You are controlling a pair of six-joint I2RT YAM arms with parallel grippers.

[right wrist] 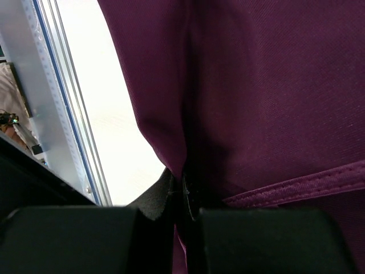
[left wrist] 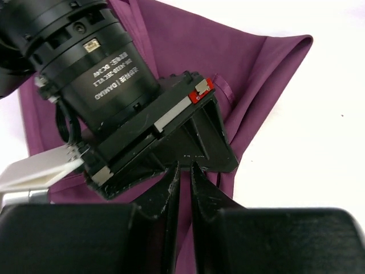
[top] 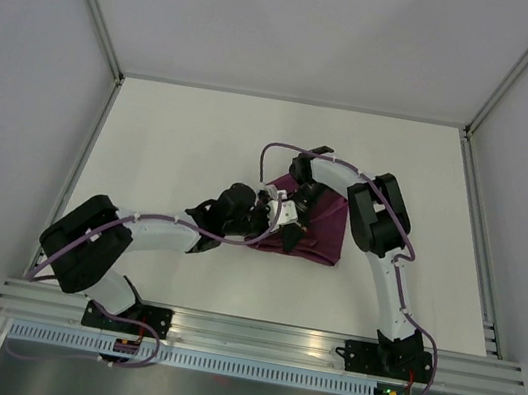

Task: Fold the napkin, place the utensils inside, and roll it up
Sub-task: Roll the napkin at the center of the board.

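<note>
Napkin [top: 323, 238]: plum cloth, folded and rumpled, mid-table, just beyond the near rail and between the two arms
Rail [top: 261, 337]: silver strip along the near edge, both arm bases bolted to it
Left arm [top: 151, 234]: reaches from the near left corner, slanting right to the napkin's left edge
Left gripper [left wrist: 182, 171]: fingers drawn almost together at the cloth's edge, a strip of purple showing between them lower down
Right gripper [right wrist: 182, 191]: fingers pressed together on a raised fold of the napkin, a stitched hem running just beside them
Right wrist [left wrist: 85, 63]: black round housing, hanging over the cloth right in front of the left gripper
Table [top: 203, 137]: white, stretching beyond the napkin to the far wall
</note>
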